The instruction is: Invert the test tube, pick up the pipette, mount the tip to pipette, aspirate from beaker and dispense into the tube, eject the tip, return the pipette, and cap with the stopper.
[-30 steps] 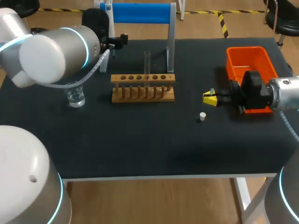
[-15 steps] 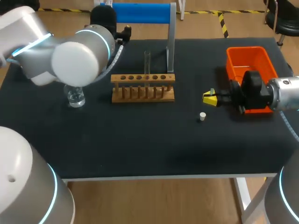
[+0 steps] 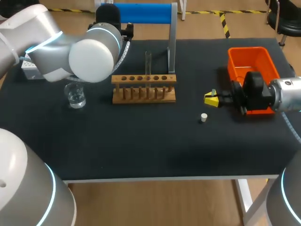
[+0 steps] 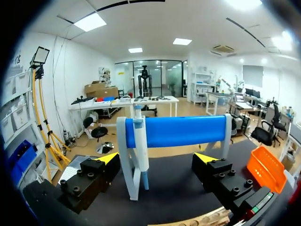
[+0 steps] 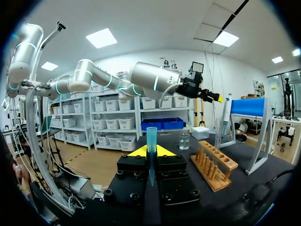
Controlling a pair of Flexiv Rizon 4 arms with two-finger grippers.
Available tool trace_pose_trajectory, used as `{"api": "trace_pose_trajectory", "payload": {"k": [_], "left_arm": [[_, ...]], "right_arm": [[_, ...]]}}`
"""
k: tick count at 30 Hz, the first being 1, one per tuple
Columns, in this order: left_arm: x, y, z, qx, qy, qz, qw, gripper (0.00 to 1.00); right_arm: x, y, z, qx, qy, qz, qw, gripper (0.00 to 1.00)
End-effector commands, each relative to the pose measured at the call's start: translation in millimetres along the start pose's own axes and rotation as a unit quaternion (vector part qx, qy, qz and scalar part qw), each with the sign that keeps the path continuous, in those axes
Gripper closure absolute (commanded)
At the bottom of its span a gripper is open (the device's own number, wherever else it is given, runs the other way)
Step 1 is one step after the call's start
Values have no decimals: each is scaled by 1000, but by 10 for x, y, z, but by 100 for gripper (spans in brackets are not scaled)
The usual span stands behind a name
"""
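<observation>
Head view says early days: test tube [image 3: 148, 62] racked, left gripper [image 4: 157, 160] wide open facing the hanging pipette [image 4: 140, 150], right gripper [image 5: 151, 152] clamping a tip [image 5: 151, 135], stopper [image 3: 203, 117] unused.

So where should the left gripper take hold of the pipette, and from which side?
Grip the pipette by its white body just below the blue bar of the stand, coming in level from the front. It hangs upright beside the stand's post, and the open left gripper faces it with one finger on each side.

Head camera looks down; only the left wrist camera faces the blue stand [image 4: 178, 131].
</observation>
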State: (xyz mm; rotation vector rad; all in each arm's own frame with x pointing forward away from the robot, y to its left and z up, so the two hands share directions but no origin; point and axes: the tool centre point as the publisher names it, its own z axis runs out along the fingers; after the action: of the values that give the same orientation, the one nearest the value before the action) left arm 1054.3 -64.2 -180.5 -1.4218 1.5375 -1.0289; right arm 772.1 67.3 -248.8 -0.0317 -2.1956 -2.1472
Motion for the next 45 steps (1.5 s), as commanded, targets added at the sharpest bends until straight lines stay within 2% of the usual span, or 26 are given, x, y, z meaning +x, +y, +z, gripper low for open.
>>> {"api": "trace_pose_trajectory", "payload": {"k": [1,9,30,32,33,34,35,37,38,40,45], "left_arm": [[-16,0,158,-1,5,-1,1000,0],[-125,3,336,0,5,-6,1000,0],[-256,-21,728,0,11,-12,1000,0],[-256,-29,757,0,13,-12,1000,12],[-255,-32,768,0,13,-12,1000,12],[-256,-39,785,0,14,-11,1000,18],[-257,-43,796,1,15,-11,1000,31],[-258,-53,822,1,16,-10,1000,34],[-258,-55,830,1,17,-10,1000,39],[-252,-55,848,0,18,-9,1000,36],[-248,-59,896,-1,20,-8,1000,38]], "right_arm": [[9,1,3,1,-1,0,1000,100],[9,1,3,1,-1,0,1000,100],[9,1,3,1,-1,0,1000,100],[9,1,3,1,-1,0,1000,100],[9,1,3,1,-1,0,1000,100],[9,1,3,1,-1,0,1000,100],[9,1,3,1,-1,0,1000,100],[9,1,3,1,-1,0,1000,100],[9,1,3,1,-1,0,1000,100],[9,1,3,1,-1,0,1000,100],[9,1,3,1,-1,0,1000,100]]}}
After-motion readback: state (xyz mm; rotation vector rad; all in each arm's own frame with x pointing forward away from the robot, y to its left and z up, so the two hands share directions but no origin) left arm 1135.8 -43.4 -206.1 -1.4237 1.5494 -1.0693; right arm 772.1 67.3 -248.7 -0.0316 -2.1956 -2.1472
